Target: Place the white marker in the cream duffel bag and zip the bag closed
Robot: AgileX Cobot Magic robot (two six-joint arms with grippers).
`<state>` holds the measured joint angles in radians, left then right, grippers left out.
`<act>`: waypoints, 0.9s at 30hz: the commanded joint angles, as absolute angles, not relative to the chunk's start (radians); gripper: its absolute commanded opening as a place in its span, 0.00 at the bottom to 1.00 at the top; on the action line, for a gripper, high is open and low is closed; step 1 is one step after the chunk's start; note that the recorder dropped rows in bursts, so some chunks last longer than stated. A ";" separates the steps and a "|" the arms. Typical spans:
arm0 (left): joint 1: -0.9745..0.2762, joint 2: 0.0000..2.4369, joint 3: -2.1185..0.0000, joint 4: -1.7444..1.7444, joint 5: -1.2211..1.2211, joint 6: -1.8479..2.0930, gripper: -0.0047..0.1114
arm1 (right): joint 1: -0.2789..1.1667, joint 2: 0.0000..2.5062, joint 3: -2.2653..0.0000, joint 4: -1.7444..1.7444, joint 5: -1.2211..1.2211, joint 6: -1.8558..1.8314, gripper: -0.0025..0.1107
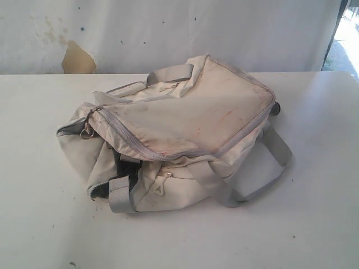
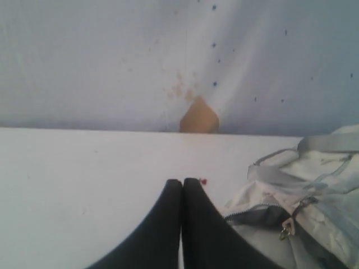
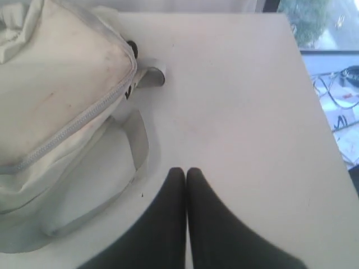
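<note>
The cream duffel bag [image 1: 179, 131] lies slumped on the white table, stained, with grey straps and a grey zipper. Its near-left end gapes and shows dark lining [image 1: 119, 167]. In the left wrist view the bag [image 2: 314, 190] lies beside my left gripper [image 2: 183, 181], which is shut and empty over bare table. My right gripper [image 3: 186, 170] is also shut and empty, just off a grey handle loop [image 3: 134, 151] of the bag [image 3: 56, 89]. A short pale piece with a dark tip [image 3: 152, 76] pokes out by the bag's end; I cannot tell if it is the white marker. Neither gripper shows in the exterior view.
The white table [image 1: 314, 213] has a right edge [image 3: 325, 129], with cables on the floor beyond it. A white sheet with a tan patch [image 1: 77, 59] hangs behind the table. A small red speck [image 2: 203, 181] lies by the left fingertips.
</note>
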<state>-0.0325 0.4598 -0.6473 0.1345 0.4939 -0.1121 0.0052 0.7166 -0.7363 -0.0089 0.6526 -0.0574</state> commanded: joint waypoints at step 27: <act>-0.036 0.000 -0.469 0.117 0.379 -0.127 0.04 | 0.097 0.000 -0.555 -0.010 0.458 -0.076 0.02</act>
